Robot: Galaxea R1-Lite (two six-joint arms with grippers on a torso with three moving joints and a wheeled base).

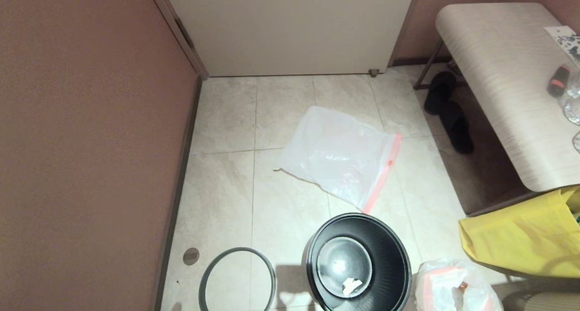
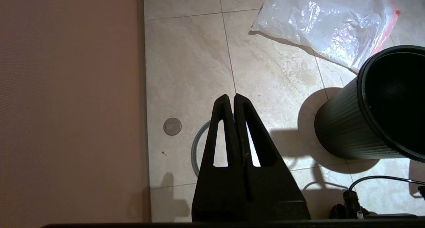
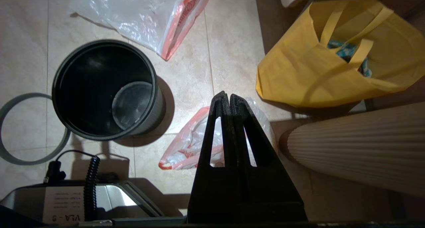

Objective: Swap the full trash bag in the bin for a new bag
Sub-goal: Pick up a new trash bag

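Jaws of left gripper point(image 2: 231, 95) and right gripper point(image 3: 226, 93) pressed together, empty, above the tiled floor point(image 1: 281, 202)

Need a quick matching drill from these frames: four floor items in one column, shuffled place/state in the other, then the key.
Things:
1. bin
2. grey hoop rim
3. new bag
4. full trash bag

Descriptions:
A. lumpy, on the floor next to the yellow tote
B. flat on the tiles, beyond the bin toward the door
C. upright, unlined, a scrap at the bottom
D. loose on the floor, off the bin, on the wall side

Pairs: 1-C, 2-D, 3-B, 4-A
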